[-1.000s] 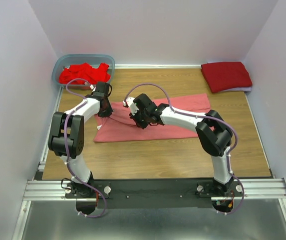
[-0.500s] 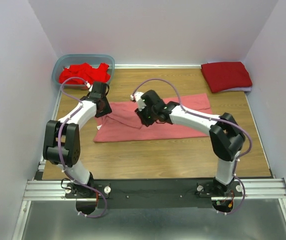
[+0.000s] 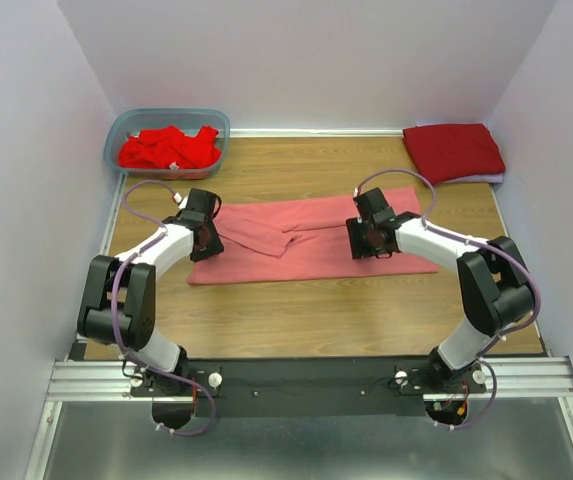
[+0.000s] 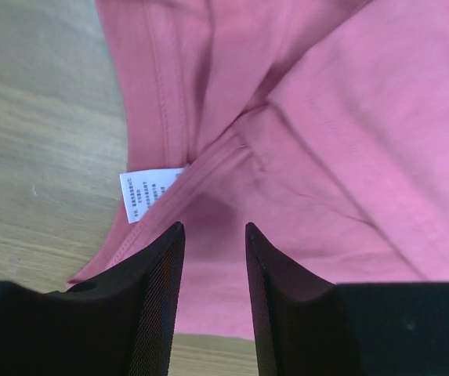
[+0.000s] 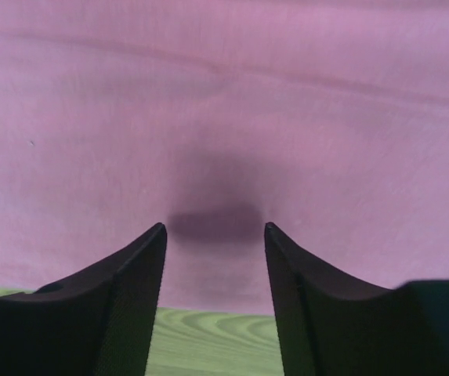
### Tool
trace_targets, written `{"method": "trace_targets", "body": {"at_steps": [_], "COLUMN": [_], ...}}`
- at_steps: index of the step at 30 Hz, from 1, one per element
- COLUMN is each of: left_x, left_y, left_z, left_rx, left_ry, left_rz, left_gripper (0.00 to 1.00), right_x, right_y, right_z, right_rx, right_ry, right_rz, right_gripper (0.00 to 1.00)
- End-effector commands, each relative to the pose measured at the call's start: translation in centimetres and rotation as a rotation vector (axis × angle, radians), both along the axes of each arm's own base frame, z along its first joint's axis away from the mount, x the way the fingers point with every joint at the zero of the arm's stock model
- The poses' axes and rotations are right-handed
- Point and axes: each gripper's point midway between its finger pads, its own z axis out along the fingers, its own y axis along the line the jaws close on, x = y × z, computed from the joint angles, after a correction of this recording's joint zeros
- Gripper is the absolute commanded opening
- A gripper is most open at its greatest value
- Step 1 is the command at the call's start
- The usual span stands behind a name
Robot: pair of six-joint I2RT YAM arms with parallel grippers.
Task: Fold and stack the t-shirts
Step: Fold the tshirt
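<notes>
A salmon-pink t-shirt lies as a long folded strip across the middle of the table. My left gripper hovers over its left end, open, with only cloth showing between the fingers. A white label shows at the collar beside it. My right gripper hangs over the strip's right part, open and empty, just above the pink cloth. A folded dark red t-shirt rests at the back right corner. Loose bright red t-shirts fill the tub.
A translucent blue-grey tub stands at the back left corner. White walls close in the table on three sides. Bare wood lies between the pink strip and the arm bases.
Both grippers have opened and let go of the pink shirt. My right arm swung from the strip's middle to its right part, and the cloth now lies flatter. My left gripper shifted slightly toward the arm bases.
</notes>
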Motion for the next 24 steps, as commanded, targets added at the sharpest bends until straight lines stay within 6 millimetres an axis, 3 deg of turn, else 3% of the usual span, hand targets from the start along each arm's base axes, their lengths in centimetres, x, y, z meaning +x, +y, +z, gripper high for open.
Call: {"method": "trace_targets", "body": {"at_steps": [1,5,9,11,12,13,16,17,18,20,21,24], "left_x": [1.2,1.7,3.0,3.9,5.4,5.8,9.8,12.6,13.4,15.1,17.0,18.7], "left_y": [-0.2,0.1,0.4,0.2,-0.1,-0.2,-1.6,-2.7,-3.3,-5.1,-6.5,-9.7], "left_z": [-1.2,-2.6,-4.0,-4.3,-3.7,-4.5,-3.4,-1.3,-2.0,-1.3,-0.8,-0.3], "left_rx": [-0.008,0.024,0.062,0.068,0.064,0.072,0.060,0.055,0.066,0.094,0.094,0.091], "left_ry": [-0.012,0.026,0.059,0.069,0.046,0.069,0.029,-0.035,-0.025,-0.038,-0.066,-0.099], "left_rz": [0.037,0.042,0.041,0.033,0.030,0.021,-0.028,-0.049,-0.069,-0.123,-0.145,-0.222], "left_gripper": [0.44,0.44,0.43,0.42,0.41,0.41,0.41,0.41,0.41,0.41,0.41,0.43], "right_x": [-2.3,-4.0,-9.0,-10.9,-12.4,-14.1,-18.5,-20.0,-21.0,-22.9,-23.2,-22.8], "right_y": [-0.9,-1.2,2.3,3.3,4.2,4.7,6.4,7.2,7.8,9.1,9.5,11.0], "right_z": [-1.3,-2.8,-4.6,-4.6,-4.6,-4.4,-3.7,-3.4,-3.0,-2.2,-1.9,-0.7], "right_rx": [-0.022,-0.025,0.133,0.169,0.174,0.199,0.252,0.253,0.269,0.279,0.285,0.303], "right_ry": [0.056,0.125,0.375,0.439,0.469,0.503,0.585,0.601,0.618,0.619,0.616,0.577], "right_rz": [-0.064,-0.058,0.028,0.051,0.082,0.079,0.110,0.150,0.148,0.213,0.227,0.268], "right_gripper": [0.63,0.64,0.65,0.66,0.66,0.67,0.68,0.70,0.71,0.74,0.75,0.76]}}
